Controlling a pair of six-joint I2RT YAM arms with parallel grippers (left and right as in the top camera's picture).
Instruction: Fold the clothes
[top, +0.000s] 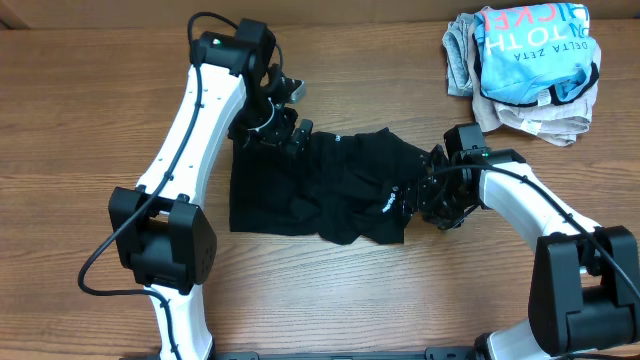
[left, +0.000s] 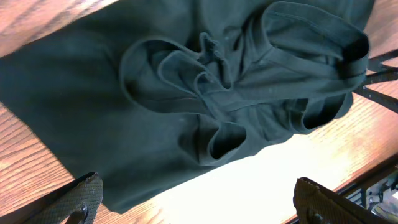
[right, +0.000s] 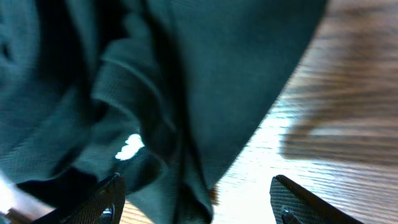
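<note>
Left fingers spread, empty | right fingers spread over cloth edge | crumpled black cotton garment mid brown wooden worktop, between arms | likely light, limp, bunches easily; pinch outer hem corners

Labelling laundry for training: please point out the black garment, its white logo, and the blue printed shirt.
black garment (top: 295, 192): overhead, flat middle.
white logo (right: 129, 148): right wrist, print centre.
blue printed shirt (top: 535, 50): overhead, lettered front.

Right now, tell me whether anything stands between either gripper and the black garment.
Nothing visible does. The left gripper and right gripper, both open, are at the black garment's edges, with its cloth and bare table below their fingers. The pile of other clothes lies apart, far right.
</note>
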